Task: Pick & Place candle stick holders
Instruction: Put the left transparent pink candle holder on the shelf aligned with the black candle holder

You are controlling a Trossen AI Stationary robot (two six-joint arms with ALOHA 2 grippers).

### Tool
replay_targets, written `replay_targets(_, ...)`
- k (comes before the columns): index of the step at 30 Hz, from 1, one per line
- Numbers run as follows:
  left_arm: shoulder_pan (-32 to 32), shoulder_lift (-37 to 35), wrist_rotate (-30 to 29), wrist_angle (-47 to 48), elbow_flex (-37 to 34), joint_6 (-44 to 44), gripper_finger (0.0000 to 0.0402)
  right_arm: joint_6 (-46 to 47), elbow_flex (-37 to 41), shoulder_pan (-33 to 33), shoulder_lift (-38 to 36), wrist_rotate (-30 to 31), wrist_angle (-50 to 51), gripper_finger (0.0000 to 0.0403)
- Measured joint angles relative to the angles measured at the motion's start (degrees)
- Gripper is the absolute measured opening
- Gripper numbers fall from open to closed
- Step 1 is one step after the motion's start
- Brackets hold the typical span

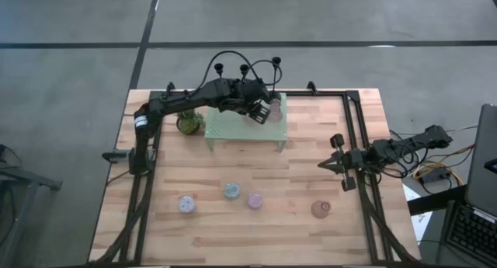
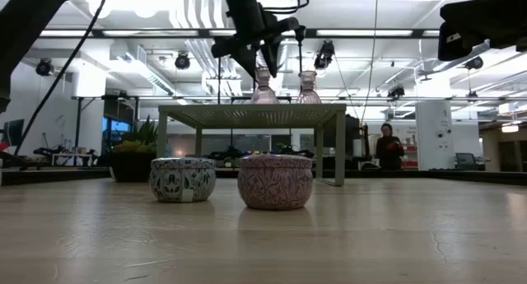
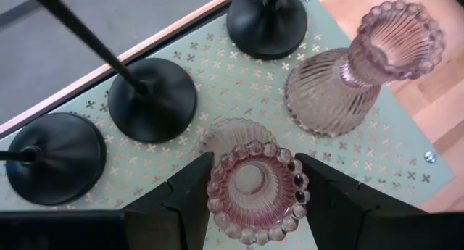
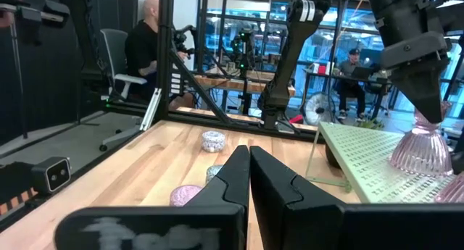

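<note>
Left claw: part open around a pink glass holder on the green shelf.
Right claw: clenched, nothing held, at the desk's right edge.

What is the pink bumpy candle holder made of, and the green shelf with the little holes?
The pink holder between the left gripper's jaws looks like ribbed, tinted glass: you can see through it, and its beaded rim shines. The green shelf looks like thin painted metal, matte, punched with small cross-shaped holes.

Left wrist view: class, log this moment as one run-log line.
left gripper: jaws around pink glass holder on green shelf | second pink holder, black candlesticks beside | right gripper: shut, idle
</note>
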State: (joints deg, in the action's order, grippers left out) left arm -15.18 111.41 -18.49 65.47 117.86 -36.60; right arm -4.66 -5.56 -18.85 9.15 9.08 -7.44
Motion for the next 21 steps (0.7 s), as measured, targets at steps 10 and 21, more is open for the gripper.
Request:
replay_targets(10,-0.5,-0.2,0.3,2.5,0.0,0.5,0.0190,0.0,0.0,0.0,0.0,0.0,0.0,0.0008)
replay_targets(21,-0.6,-0.2,0.4,0.4,0.0,0.5,0.0190,0.1,0.0,0.0,0.0,0.0,0.0,0.0008)
